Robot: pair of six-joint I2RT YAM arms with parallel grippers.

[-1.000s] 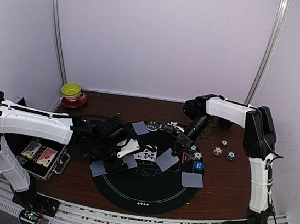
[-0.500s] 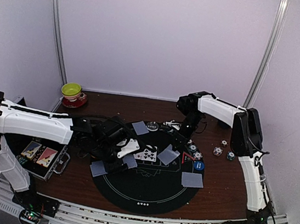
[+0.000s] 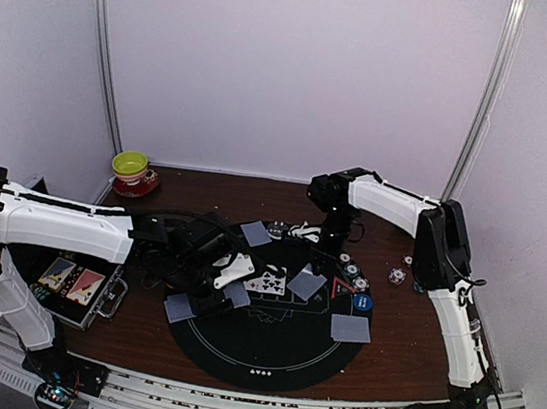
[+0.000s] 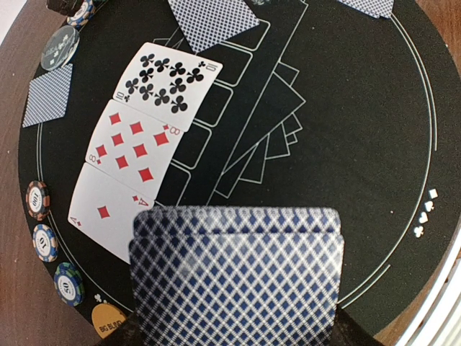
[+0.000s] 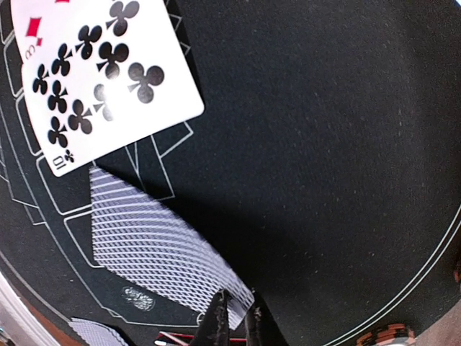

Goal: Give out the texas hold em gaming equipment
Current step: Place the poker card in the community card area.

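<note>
Top external: your left gripper (image 3: 221,280) is over the left side of the mat (image 3: 264,355). Your right gripper (image 3: 319,267) is at the face-down card (image 3: 306,286), right of centre.
Left wrist: the left gripper clamps the deck (image 4: 238,281) just above three face-up cards (image 4: 137,140).
Right wrist: fingertips (image 5: 220,321) pinch that card's corner, and the card is tilted off the mat.

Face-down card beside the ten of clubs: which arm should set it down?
Right. The right tool appears to pinch the face-down card by a corner, next to the ten of clubs; the left tool holds the deck.
</note>
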